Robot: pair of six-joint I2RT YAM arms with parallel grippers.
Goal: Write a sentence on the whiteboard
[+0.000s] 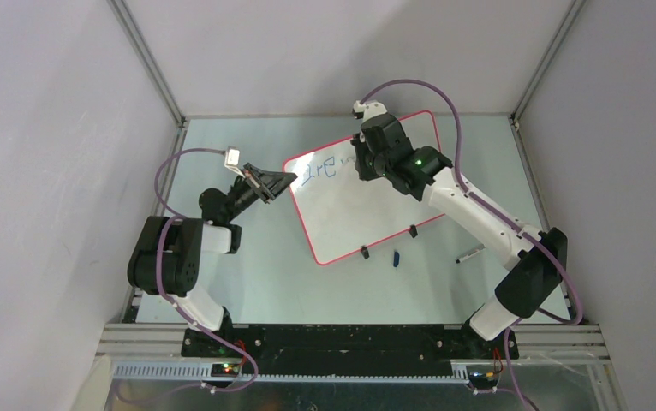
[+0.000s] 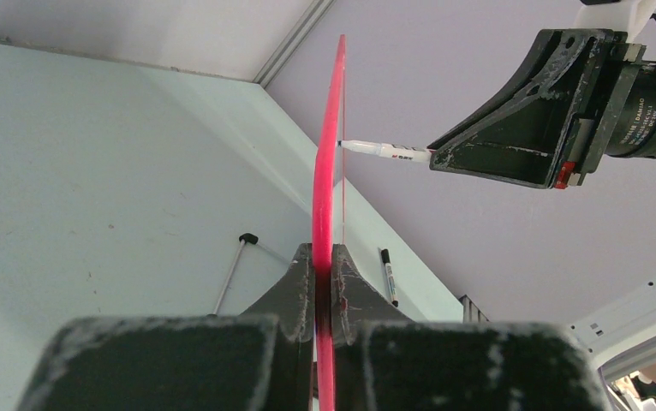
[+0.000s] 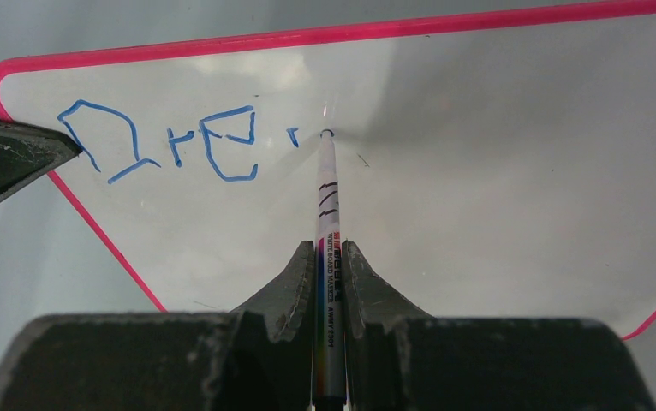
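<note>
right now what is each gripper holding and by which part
The left gripper pinches the whiteboard by its red rim, near a corner. The right gripper clamps the marker around its barrel, tip toward the whiteboard.

A large glossy white rectangular whiteboard (image 1: 367, 210) with rounded corners and a thin red-pink rim is seen set askew on the tabletop (image 1: 265, 274), with two small black clip feet (image 1: 364, 252) along its near edge. Its left rim is clamped in the left pincer (image 2: 325, 254). Of the blue marker sentence (image 3: 177, 147), only "Dre" and one short stroke are written, near one corner.
</note>
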